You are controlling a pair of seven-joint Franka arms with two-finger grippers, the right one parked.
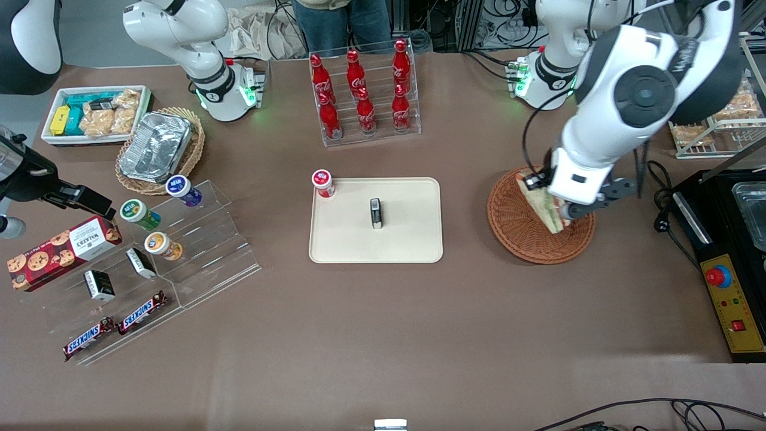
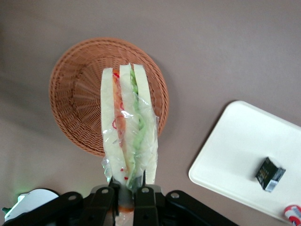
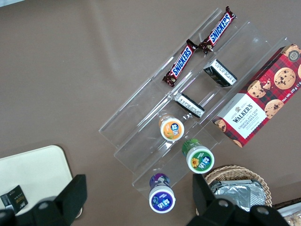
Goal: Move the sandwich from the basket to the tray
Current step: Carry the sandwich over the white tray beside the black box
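The gripper (image 2: 128, 190) is clamped on one end of the sandwich (image 2: 128, 134), holding it in the air above the basket (image 2: 75, 103). It looks light, soft and slippery in its film wrap, so a gentle pinch across the bread faces seems safest. The tray (image 1: 407, 239) lies well apart, toward the parked arm.

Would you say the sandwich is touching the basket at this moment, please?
Apart. In the left wrist view the gripper is shut on the sandwich, holding it up above the basket, whose floor shows below it.
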